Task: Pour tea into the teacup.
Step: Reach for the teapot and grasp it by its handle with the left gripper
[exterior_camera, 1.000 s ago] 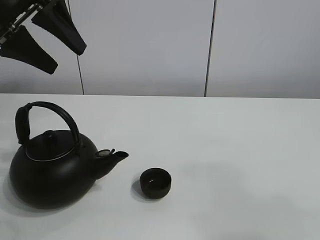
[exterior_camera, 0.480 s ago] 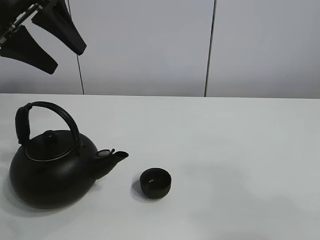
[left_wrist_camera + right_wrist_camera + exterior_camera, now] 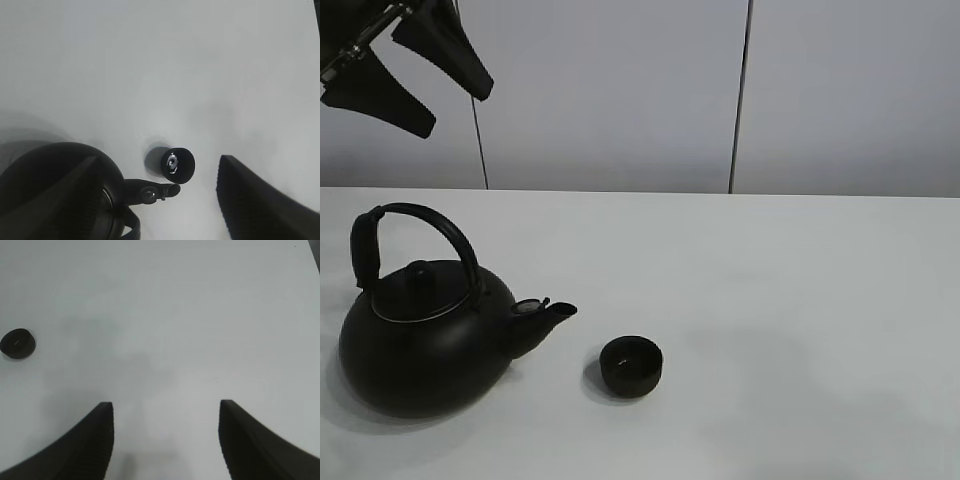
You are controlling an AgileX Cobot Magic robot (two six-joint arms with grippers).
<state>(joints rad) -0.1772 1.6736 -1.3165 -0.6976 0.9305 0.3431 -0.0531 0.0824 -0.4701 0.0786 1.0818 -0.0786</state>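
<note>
**White table (image 3: 800, 300): contents and pincers**

1. Black kettle (image 3: 420, 350), near edge, at 8 o'clock.
2. Teacup (image 3: 631, 365), upright at the kettle's 3 o'clock, just beyond the spout, not touching.
3. Right gripper (image 3: 165, 405): jaws wide apart, holding nothing.
4. Left gripper (image 3: 455, 114): raised at 10 o'clock before grey wall panels (image 3: 610, 90), spread wide, empty.

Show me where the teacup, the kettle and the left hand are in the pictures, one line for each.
teacup (image 3: 631, 358), exterior high view, its dark inside.
kettle (image 3: 420, 355), exterior high view, its round body.
left hand (image 3: 455, 110), exterior high view, midway between its fingertips.
</note>
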